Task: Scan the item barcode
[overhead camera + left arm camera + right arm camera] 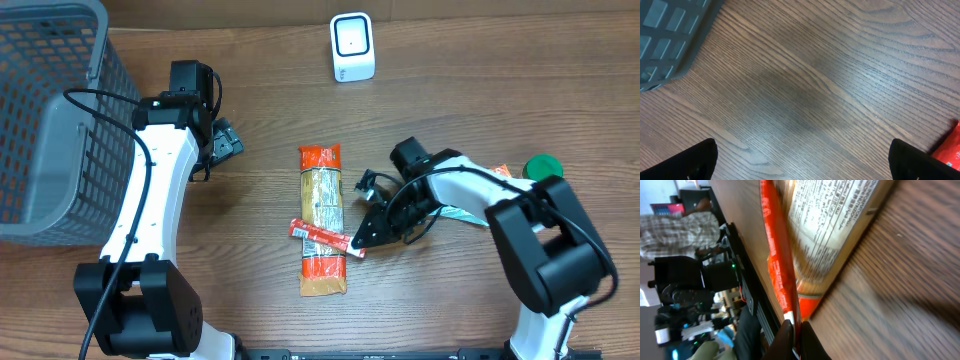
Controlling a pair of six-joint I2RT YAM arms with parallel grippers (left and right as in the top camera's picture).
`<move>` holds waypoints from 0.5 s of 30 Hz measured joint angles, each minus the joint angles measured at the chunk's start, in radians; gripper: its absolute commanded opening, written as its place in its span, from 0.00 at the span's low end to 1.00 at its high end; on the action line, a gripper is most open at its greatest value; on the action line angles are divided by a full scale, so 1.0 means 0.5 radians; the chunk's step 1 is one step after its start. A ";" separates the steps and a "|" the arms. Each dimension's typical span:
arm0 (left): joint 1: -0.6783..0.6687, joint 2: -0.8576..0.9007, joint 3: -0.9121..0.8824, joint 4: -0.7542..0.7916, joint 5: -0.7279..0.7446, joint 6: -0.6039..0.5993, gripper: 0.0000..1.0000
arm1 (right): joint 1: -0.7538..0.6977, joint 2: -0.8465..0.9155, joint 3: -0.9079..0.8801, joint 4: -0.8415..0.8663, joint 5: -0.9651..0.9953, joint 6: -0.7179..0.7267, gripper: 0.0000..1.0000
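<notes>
While left hand hangs wide above the surface | right hand clamped on end of red stick packet | packet lies across noodle pack

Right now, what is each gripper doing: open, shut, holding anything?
Left gripper: open, holding nothing.
Right gripper: shut on the end of the red stick packet.

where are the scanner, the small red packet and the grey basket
scanner (pixel 352 42): overhead view, on its front face
small red packet (pixel 320 237): overhead view, middle of the wrapper
grey basket (pixel 60 140): overhead view, on its mesh side wall
</notes>
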 measured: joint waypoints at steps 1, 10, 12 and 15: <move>0.000 0.000 0.000 0.000 0.000 0.000 1.00 | -0.013 -0.056 0.001 -0.035 0.036 -0.009 0.04; 0.000 0.000 0.000 0.000 0.000 0.000 1.00 | -0.034 -0.649 0.306 -0.383 0.424 -0.043 0.04; 0.000 0.000 0.000 -0.001 0.000 0.000 1.00 | -0.034 -0.697 0.432 -0.472 0.500 -0.036 0.03; 0.000 0.000 0.000 -0.001 0.000 0.000 1.00 | -0.034 -0.708 0.636 -0.563 0.618 -0.013 0.03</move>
